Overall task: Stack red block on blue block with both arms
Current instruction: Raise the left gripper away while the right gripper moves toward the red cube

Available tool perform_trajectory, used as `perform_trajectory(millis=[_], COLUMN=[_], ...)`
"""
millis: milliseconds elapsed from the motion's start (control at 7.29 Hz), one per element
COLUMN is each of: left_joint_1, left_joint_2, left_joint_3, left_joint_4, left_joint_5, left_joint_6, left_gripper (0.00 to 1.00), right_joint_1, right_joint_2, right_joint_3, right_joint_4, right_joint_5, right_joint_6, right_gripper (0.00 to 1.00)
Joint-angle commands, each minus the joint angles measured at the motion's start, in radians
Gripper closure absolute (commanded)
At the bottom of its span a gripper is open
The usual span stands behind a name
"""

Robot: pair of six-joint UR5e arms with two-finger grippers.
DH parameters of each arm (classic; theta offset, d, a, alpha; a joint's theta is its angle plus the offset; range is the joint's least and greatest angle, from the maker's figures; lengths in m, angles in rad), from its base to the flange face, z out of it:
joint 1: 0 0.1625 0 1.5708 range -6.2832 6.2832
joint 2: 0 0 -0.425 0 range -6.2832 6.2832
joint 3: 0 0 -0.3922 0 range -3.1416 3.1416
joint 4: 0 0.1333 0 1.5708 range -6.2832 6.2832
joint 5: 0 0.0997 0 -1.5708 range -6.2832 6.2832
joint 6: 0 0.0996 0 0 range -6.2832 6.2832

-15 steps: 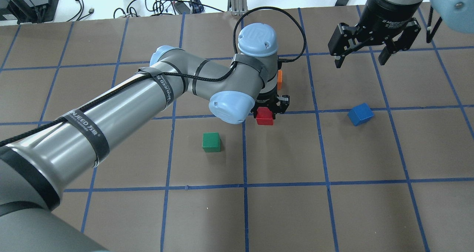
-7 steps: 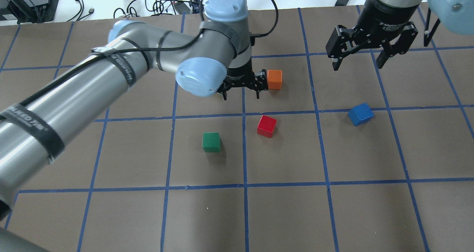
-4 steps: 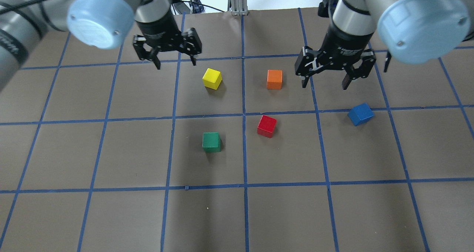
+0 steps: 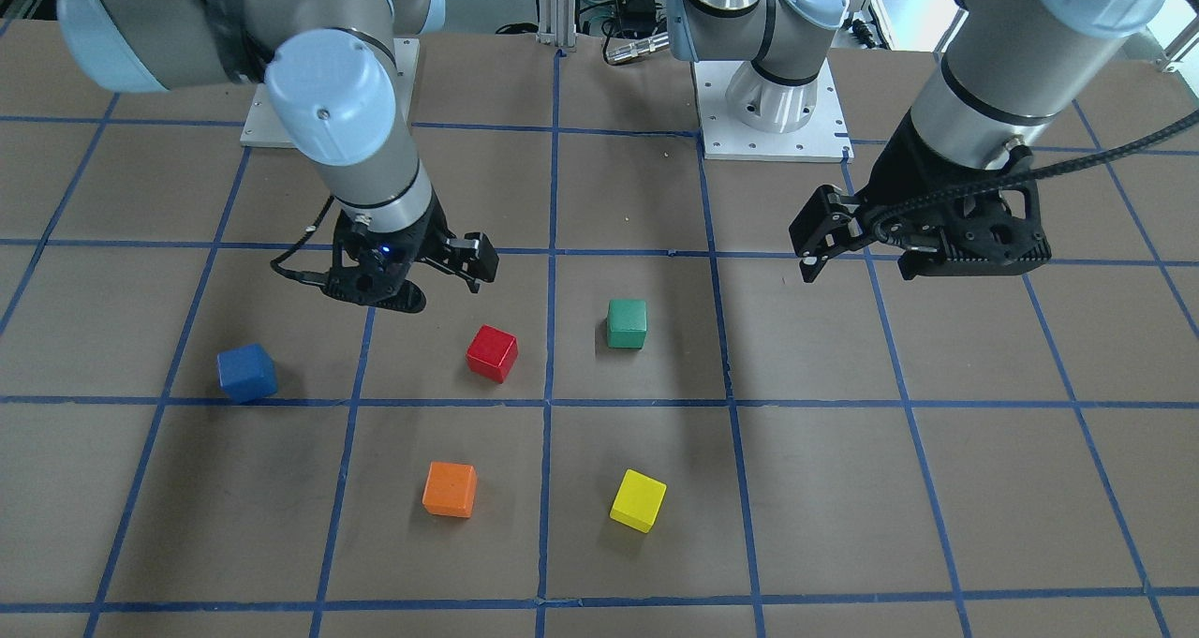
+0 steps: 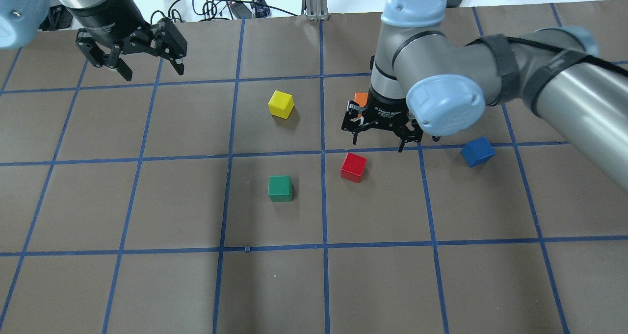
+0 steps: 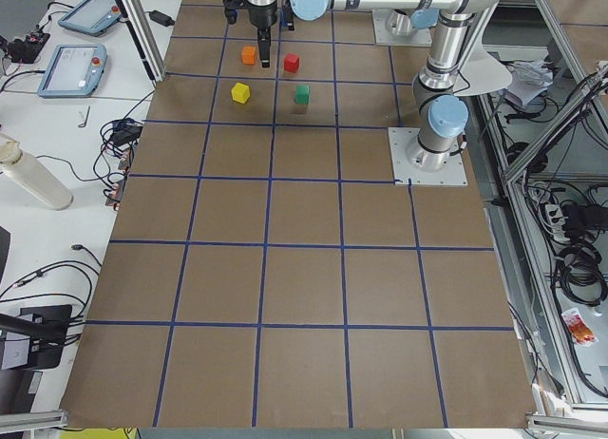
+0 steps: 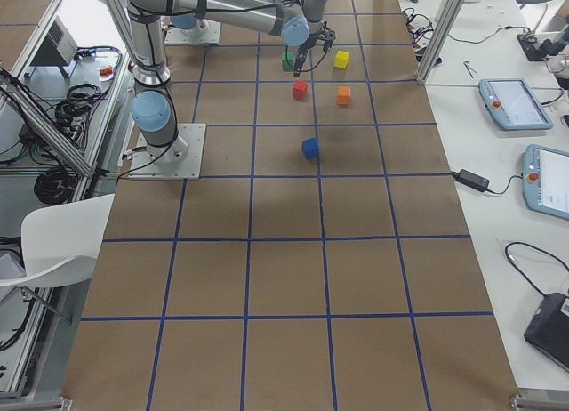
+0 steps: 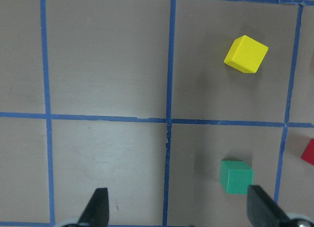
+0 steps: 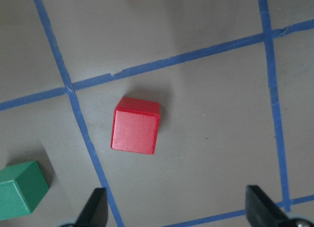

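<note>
The right gripper (image 5: 378, 145) hangs over the brown table (image 5: 147, 201) close to the red block (image 5: 353, 167) with its fingers wide apart and holding nothing, the red block sits on the table well apart from the blue block (image 5: 477, 151), and the left gripper (image 5: 154, 74) hangs far off, fingers apart too.

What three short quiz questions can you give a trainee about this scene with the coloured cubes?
1. Multiple choice: which gripper hangs nearer the red block? A) left B) right
2. True or false: the red block rests on the blue block.
3. Fill in: in the overhead view the right arm partly hides the ___ cube.
Key: 1 B, the right gripper; the left gripper hangs far off. 2 false, they lie apart. 3 orange: the orange cube.
</note>
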Motion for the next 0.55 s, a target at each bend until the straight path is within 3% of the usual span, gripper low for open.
perform_trajectory(millis=[0, 137, 275, 412], left_joint_1=[0.005, 0.005, 0.006, 0.003], left_joint_2=[0.023, 0.035, 0.041, 0.041], left_joint_3=[-0.029, -0.046, -0.052, -0.054], left_joint_4=[-0.003, 0.0, 0.003, 0.003], left_joint_5=[0.003, 0.001, 0.003, 0.003], left_joint_6=[0.033, 0.062, 0.069, 0.067], left_gripper=[0.0, 0.0, 0.0, 0.0], right_joint_1=[0.047, 0.049, 0.049, 0.049], right_joint_2=[0.095, 0.102, 0.143, 0.164], right_joint_3=[0.004, 0.018, 0.058, 0.081], right_joint_4=[-0.109, -0.126, -0.278, -0.319], right_joint_5=[-0.002, -0.005, 0.001, -0.013], right_joint_6=[0.185, 0.187, 0.184, 0.19], right_gripper=[0.0, 0.0, 0.0, 0.0])
